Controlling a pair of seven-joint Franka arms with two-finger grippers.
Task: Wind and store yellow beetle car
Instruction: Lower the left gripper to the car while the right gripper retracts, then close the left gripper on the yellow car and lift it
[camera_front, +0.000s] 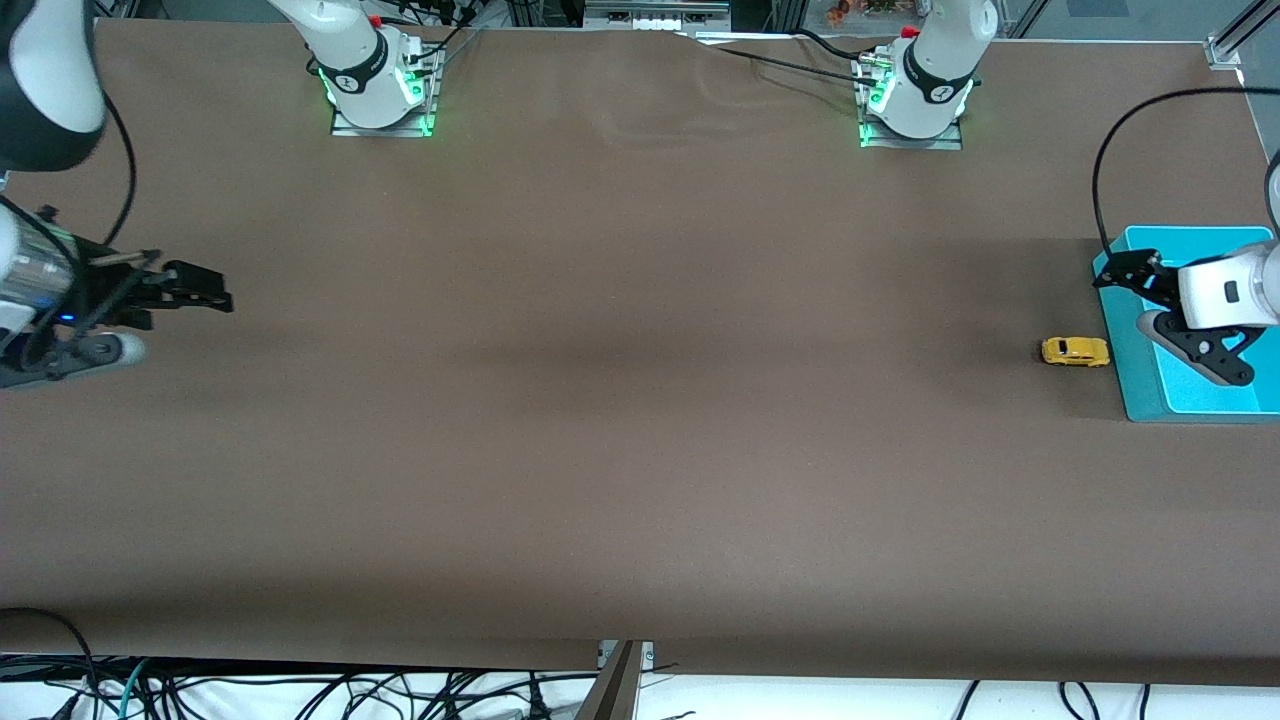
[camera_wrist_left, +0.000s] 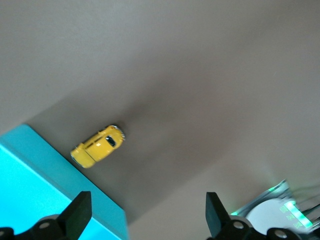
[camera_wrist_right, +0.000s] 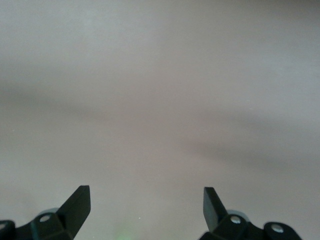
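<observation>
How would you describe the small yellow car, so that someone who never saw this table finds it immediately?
Start at the brown table and go toward the left arm's end, where a turquoise tray lies under the open left gripper. The yellow beetle car stands on the cloth right beside that tray, not in it. It is the only yellow thing there, tiny and rounded, with dark windows.

High front camera, two downward wrist cameras
</observation>
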